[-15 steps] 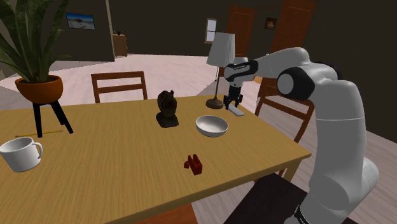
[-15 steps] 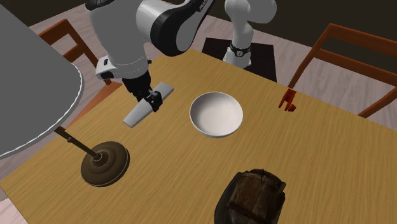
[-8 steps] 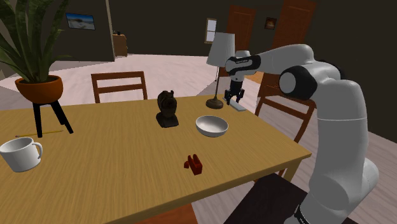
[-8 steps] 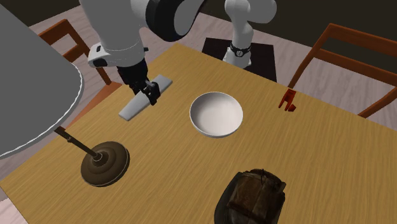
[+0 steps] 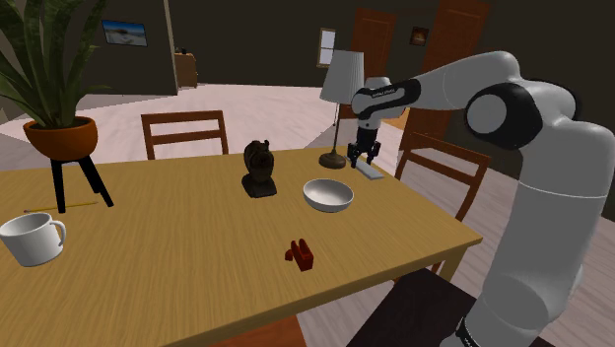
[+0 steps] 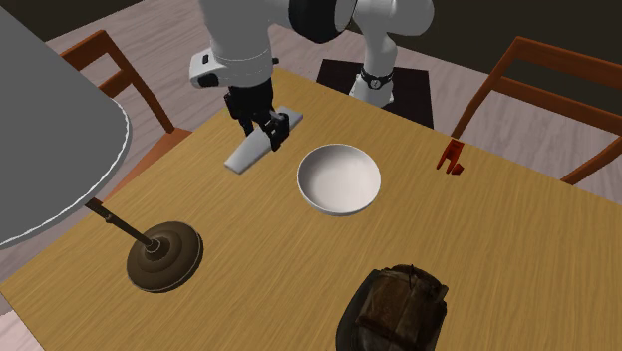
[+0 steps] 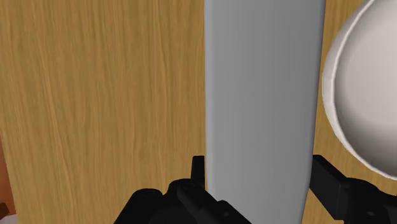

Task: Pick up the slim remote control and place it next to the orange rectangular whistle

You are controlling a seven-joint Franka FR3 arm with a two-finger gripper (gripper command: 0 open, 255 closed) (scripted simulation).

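In the shoulder view, the bowl [image 5: 327, 194] lies on the table [image 5: 177, 227] near the frame's middle, the remote [image 5: 371, 172] just upper right of it between the fingers of the gripper [image 5: 361, 158], the lamp [image 5: 343, 76] behind them, the figurine [image 5: 259, 169] left of the bowl, and the whistle [image 5: 301, 254] lower, near the table's front edge.

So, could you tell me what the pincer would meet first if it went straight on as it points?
Probably the wooden table, beside the white bowl: the pincer points down, and the grey remote it clasps would touch first. Its height is unclear.
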